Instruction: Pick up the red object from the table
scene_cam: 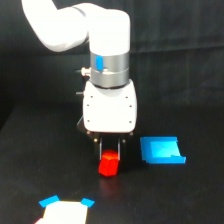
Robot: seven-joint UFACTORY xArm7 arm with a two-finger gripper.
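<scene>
The red object (108, 166), a small bright red-orange block, is at the centre of the exterior view, low over the black table (30, 165). My gripper (110, 155) hangs straight down from the white arm, directly above it. Its two dark fingers (101, 149) stand on either side of the block's top and close against it. The lower half of the block shows below the fingertips. I cannot tell whether the block's underside still touches the table.
A flat blue piece (161, 150) lies just to the exterior view's right of the block. At the bottom edge, towards the exterior view's left, sits a white object with blue corners (65, 210).
</scene>
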